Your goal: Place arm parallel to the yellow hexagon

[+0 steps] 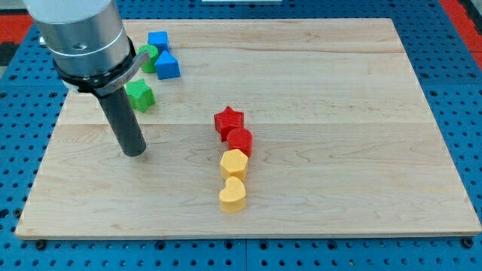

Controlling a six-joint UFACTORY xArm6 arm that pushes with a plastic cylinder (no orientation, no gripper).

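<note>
The yellow hexagon (234, 163) lies near the board's middle, in a short column of blocks. A red star (228, 120) and a red round block (240, 141) sit above it, and a yellow heart (233, 195) sits just below it. My tip (134, 153) rests on the board well to the view's left of the hexagon, at almost the same height in the view. It touches no block.
Near the view's top left, partly behind the arm, lie a blue cube (157, 41), a blue triangular block (166, 66), a green block (147, 58) and a green star-like block (140, 95). The wooden board (339, 113) sits on a blue pegboard.
</note>
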